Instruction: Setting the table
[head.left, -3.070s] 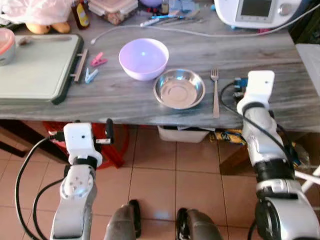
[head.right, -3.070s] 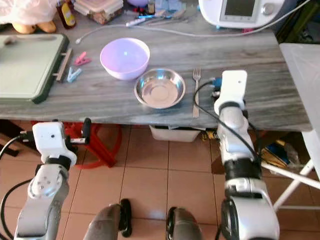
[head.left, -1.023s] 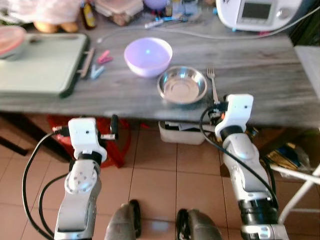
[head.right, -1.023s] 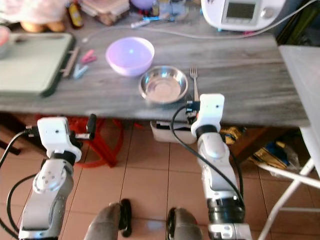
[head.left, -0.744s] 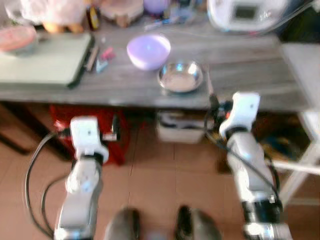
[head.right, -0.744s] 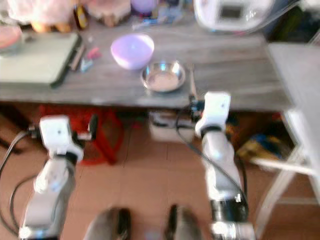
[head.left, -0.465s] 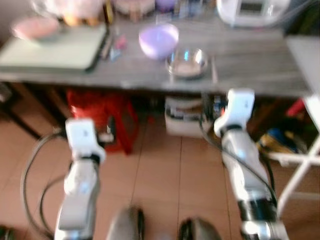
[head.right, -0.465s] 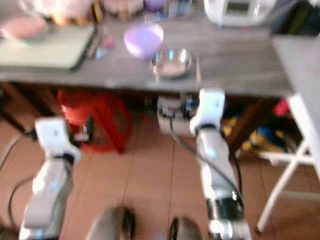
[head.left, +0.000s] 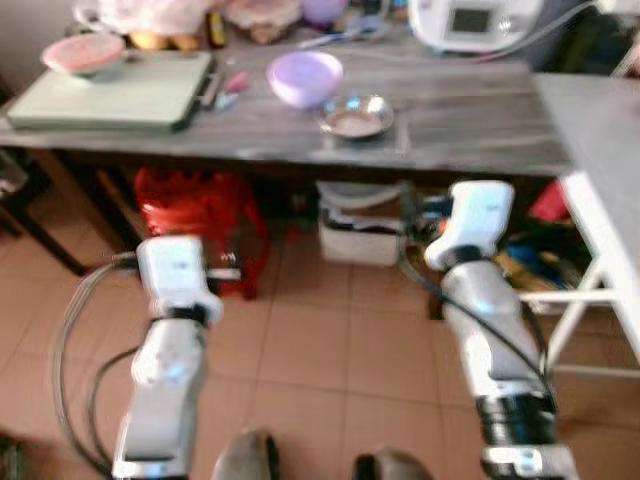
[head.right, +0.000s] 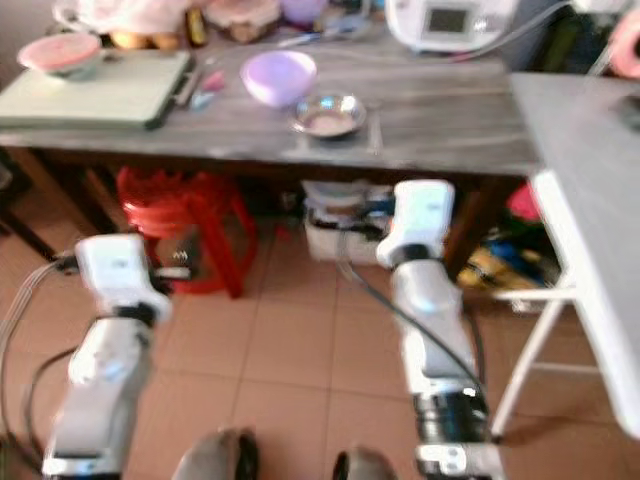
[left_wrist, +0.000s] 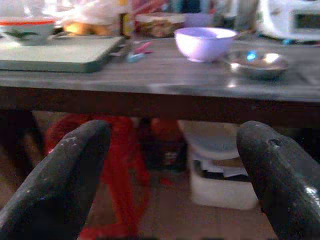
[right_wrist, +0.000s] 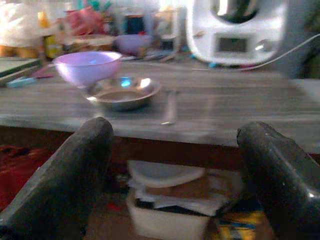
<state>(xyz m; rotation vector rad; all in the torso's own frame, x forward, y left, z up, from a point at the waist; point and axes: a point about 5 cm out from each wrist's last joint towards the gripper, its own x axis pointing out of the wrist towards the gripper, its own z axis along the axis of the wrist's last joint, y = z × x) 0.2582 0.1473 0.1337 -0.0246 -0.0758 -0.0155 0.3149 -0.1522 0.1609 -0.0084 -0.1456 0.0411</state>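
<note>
Table (head.left: 470, 110): one purple bowl (head.left: 304, 77), one steel bowl (head.left: 356, 116), one fork (right_wrist: 171, 107).

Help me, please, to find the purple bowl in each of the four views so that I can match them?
Left eye view: purple bowl at upper centre.
Right eye view: at upper left of centre.
Left wrist view: upper right of centre.
Right wrist view: upper left.
Shared landmark: the steel bowl touching it.

On the table (head.left: 480, 130), the fork (right_wrist: 170, 107) lies right of the steel dish (head.left: 356, 117), bowl (head.left: 305, 78) behind.
</note>
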